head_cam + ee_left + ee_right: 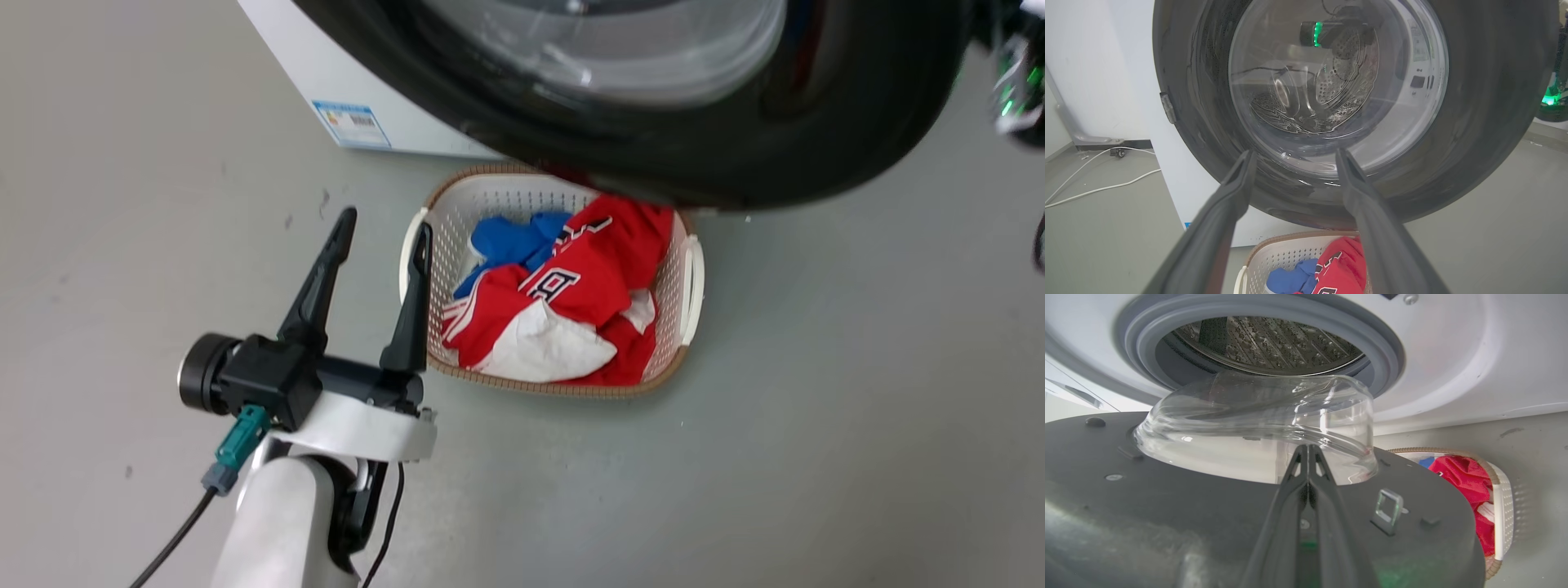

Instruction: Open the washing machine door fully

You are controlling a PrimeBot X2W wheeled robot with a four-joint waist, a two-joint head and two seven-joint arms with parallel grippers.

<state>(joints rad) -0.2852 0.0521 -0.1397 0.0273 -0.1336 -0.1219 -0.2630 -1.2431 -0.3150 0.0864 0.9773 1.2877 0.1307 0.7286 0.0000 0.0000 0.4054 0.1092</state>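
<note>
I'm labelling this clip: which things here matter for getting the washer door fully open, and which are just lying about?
Job: washing machine door, washing machine, right gripper, shut, at the door's inner side.
Lying about: laundry basket, red garment, blue garment, white cable.

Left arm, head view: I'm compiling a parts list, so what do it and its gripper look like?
The left gripper has two long, tapered black fingers on a black block with a round cap. A teal plug with a thin black cable sits below. The forearm is a glossy white shell, with another black cable beside it.
</note>
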